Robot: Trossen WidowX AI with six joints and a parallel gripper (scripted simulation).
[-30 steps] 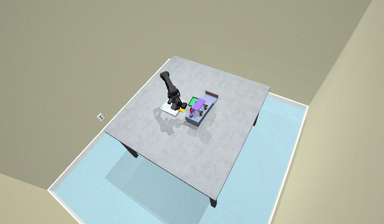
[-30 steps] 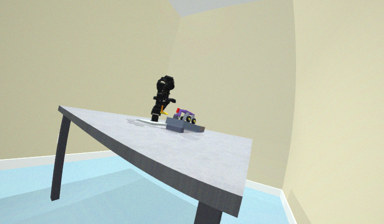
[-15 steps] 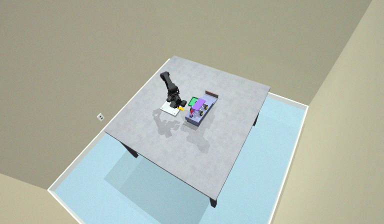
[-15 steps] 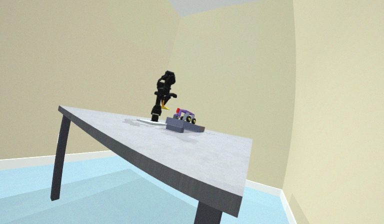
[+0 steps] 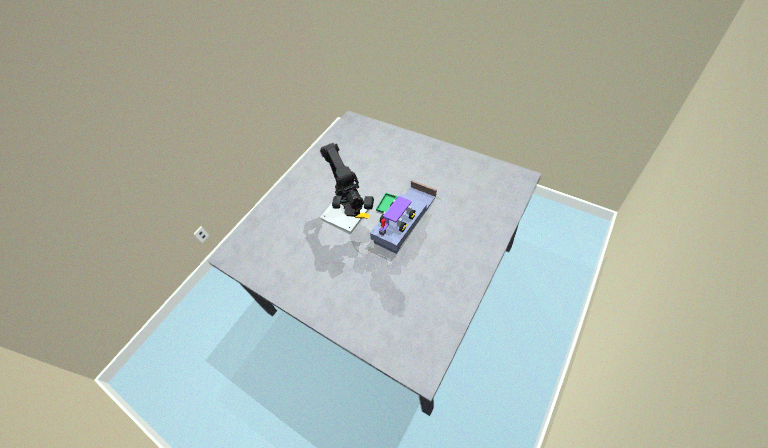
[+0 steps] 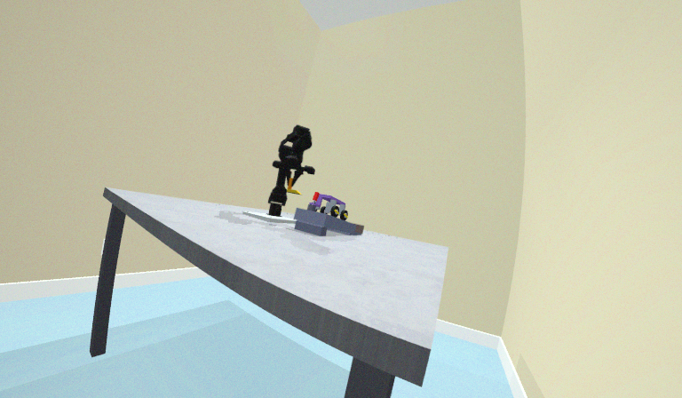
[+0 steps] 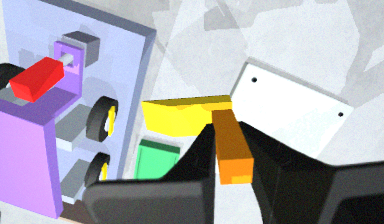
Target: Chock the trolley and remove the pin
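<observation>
My gripper [image 7: 224, 128] [image 6: 290, 185] is shut on the orange handle of the yellow chock [image 7: 182, 120] [image 5: 362, 215] [image 6: 294, 191]. It holds the chock in the air, above table height and beside the ramp [image 7: 131, 59] [image 5: 386, 241] [image 6: 309, 217]. The purple trolley [image 7: 25, 156] [image 5: 397, 208] [image 6: 330, 198] stands on the ramp. The red-headed stop pin [image 7: 37, 79] [image 5: 382, 223] [image 6: 316, 196] sits in its holder at the trolley's uphill end. The green tray [image 7: 157, 161] [image 5: 386, 202] lies beside the ramp, partly hidden in the wrist view. The chock's black base cannot be made out.
The arm's white base plate [image 7: 290, 104] [image 5: 344, 222] [image 6: 261, 217] lies on the grey table [image 5: 317, 318] [image 6: 372, 273], on the other side of the chock from the ramp. A brown end board [image 5: 423, 188] [image 6: 359, 229] stands across the ramp's low end.
</observation>
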